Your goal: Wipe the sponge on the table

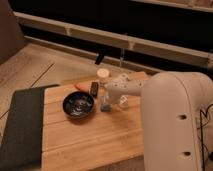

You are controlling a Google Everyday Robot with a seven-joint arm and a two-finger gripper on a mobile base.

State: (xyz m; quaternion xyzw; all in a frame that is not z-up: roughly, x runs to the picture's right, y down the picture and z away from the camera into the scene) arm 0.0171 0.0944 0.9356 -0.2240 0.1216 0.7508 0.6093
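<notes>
Fingers of the gripper [106, 97] are pinching shut, seemingly on the sponge [105, 106], which is resting on the bench [90, 142] at three o'clock of the black bowl [78, 105]. I'm reading this as the wiping step, and I'm planning steady downward pressure and strokes away from the bowl.

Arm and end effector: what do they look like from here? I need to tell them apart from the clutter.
The arm is white with bulky, rounded shells. Its large near segment has two small dark dots on the side, and a thinner white link reaches left. The end effector is slim and greyish, down at the sponge on the table, right of the bowl.
</notes>
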